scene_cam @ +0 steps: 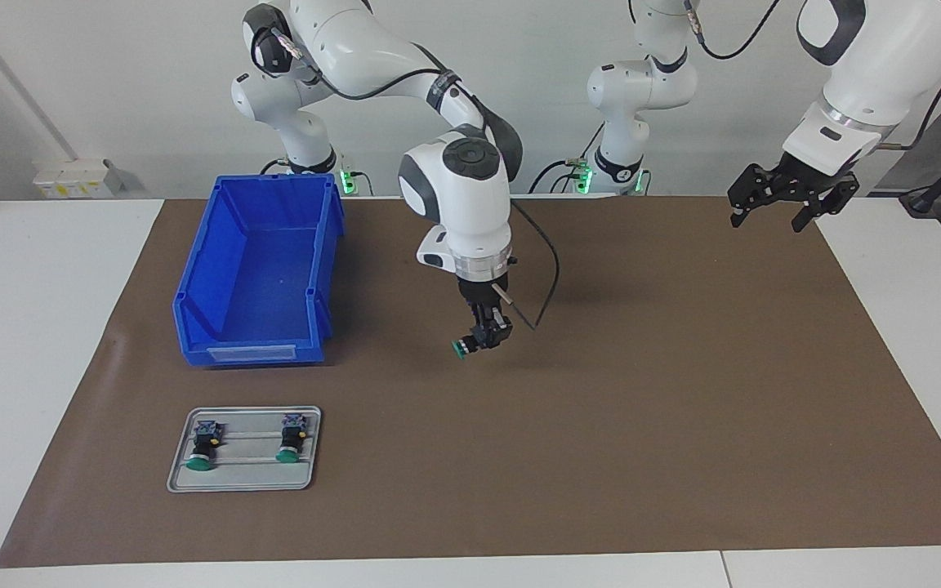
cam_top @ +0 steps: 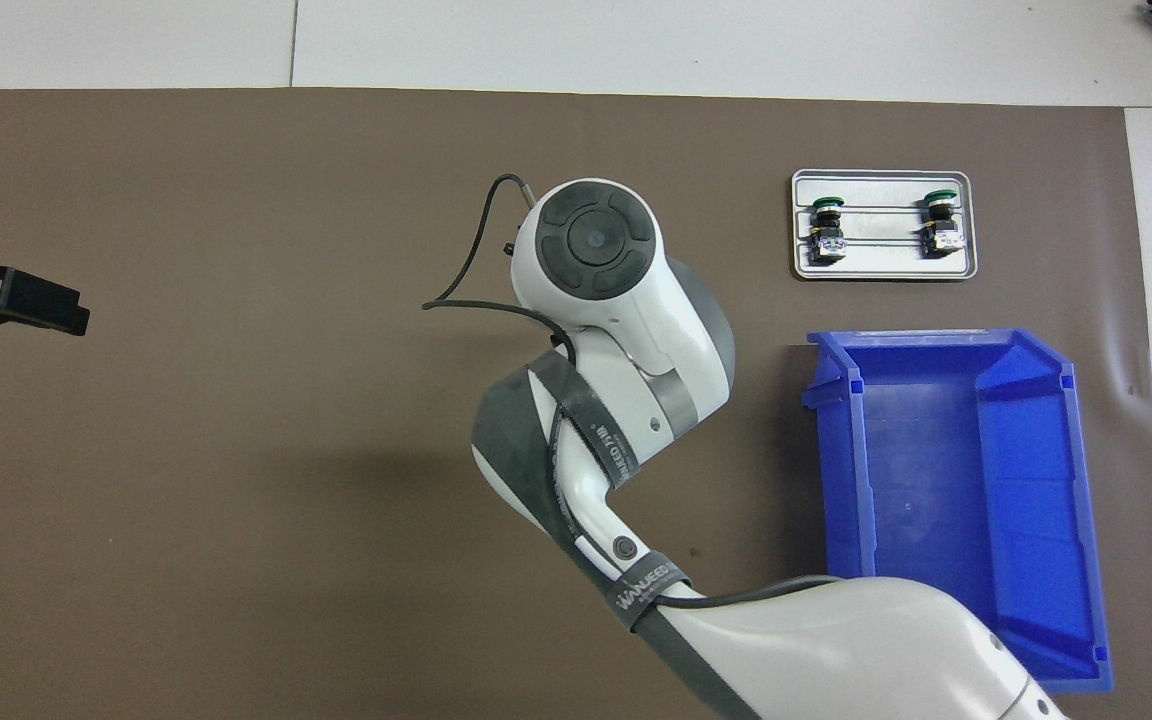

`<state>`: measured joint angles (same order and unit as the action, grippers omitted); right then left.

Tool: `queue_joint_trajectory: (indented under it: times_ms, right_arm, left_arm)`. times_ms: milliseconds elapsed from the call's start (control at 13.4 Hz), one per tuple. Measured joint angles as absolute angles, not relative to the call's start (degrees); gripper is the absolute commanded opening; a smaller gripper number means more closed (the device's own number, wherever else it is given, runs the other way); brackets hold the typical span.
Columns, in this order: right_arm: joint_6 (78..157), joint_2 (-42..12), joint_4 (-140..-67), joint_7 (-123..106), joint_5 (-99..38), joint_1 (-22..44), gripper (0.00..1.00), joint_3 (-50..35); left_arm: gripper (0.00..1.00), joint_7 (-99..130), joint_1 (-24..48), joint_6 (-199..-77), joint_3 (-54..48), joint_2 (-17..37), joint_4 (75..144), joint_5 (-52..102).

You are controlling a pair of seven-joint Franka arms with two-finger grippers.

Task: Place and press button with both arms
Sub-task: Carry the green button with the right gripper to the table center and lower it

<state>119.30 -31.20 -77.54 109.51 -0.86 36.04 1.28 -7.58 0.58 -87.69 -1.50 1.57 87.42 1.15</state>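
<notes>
My right gripper (scene_cam: 483, 339) hangs over the middle of the brown mat, shut on a button (scene_cam: 464, 346) whose green cap points sideways. In the overhead view the right arm's wrist (cam_top: 591, 245) hides both. Two more buttons (scene_cam: 202, 449) (scene_cam: 291, 441) lie on the grey tray (scene_cam: 242, 478), also seen from above as buttons (cam_top: 826, 225) (cam_top: 940, 222) on the tray (cam_top: 881, 265). My left gripper (scene_cam: 773, 214) waits open in the air over the mat's corner at the left arm's end; its fingers (cam_top: 31, 300) show in the overhead view.
A blue bin (scene_cam: 262, 273) (cam_top: 946, 510) stands on the mat at the right arm's end, nearer to the robots than the tray. The brown mat (scene_cam: 642, 425) covers most of the white table.
</notes>
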Motion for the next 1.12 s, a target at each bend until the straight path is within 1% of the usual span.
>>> queue_joint_trajectory:
  times_ms: [149,448,747,1046,1121]
  right_arm:
    - [120.6,-32.1,-78.1,119.6,-0.9,37.8,0.00,1.3]
    - [124.0,-33.1,-79.7,132.9,-1.6,37.9,0.00,1.3]
    - [129.5,-35.7,-84.2,137.3,-4.3,38.6,0.00,1.3]
    - [129.6,-36.2,-85.9,137.7,-4.1,41.9,0.00,1.3]
    - [129.8,-36.0,-86.3,137.7,-3.4,42.5,0.09,1.3]
  left_arm:
    - [1.00,-7.6,0.6,-87.7,-1.5,1.6,87.4,1.2]
    - [1.00,-7.6,0.6,-87.7,-1.5,1.6,87.4,1.2]
    - [1.00,-7.6,0.6,-87.7,-1.5,1.6,87.4,1.2]
    - [1.00,-7.6,0.6,-87.5,-1.5,1.6,87.4,1.2]
    - [1.00,-7.6,0.6,-87.0,-1.5,1.5,87.4,1.2]
